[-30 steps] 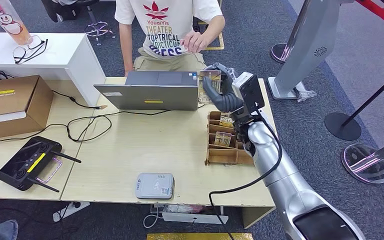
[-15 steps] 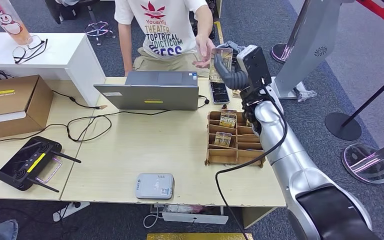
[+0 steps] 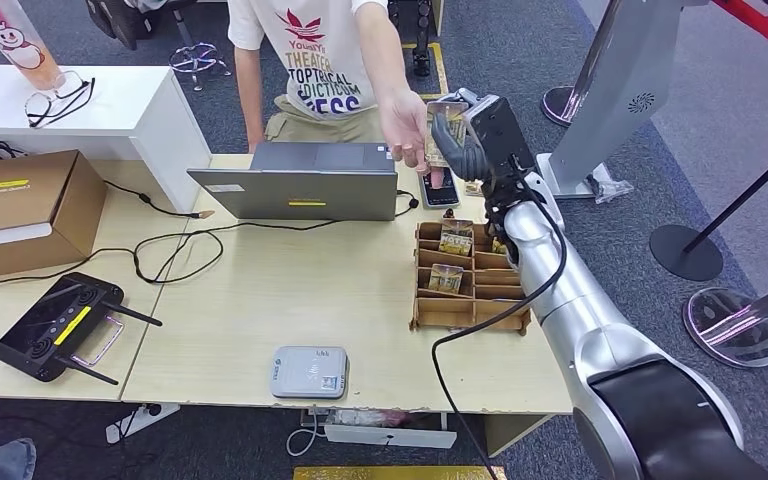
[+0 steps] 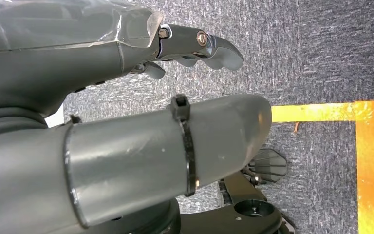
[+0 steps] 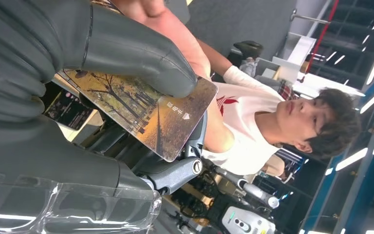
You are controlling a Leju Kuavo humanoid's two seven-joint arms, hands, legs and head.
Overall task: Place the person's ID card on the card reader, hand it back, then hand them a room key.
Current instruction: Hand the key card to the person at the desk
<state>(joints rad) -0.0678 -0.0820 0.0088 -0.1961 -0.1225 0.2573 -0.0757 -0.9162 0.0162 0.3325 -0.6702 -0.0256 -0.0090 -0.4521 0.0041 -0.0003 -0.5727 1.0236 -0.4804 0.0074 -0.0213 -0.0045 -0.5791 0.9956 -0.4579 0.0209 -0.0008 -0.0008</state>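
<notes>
Pinched in the right hand [image 3: 457,145] beyond the laptop [image 3: 305,180], the room key [image 5: 148,114] is met by the person's hand [image 3: 405,125], its tree print seen from the right wrist; the left hand [image 4: 126,97] hangs open, holding nothing.

On the desk [image 3: 260,300], the card reader [image 3: 309,371] lies at the near edge, the laptop [image 3: 305,181] at the far edge, the wooden organizer [image 3: 465,278] to the right.

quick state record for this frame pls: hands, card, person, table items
right hand: raised past the table's far edge, holds a tree-printed room key card under its thumb
left hand: hangs over grey carpet, holds nothing, fingers open
person's hand: at the card, touching it
wooden compartment card rack: on table, cards in two slots
grey card reader: near table edge, nothing on it
grey laptop: open, facing the person
</notes>
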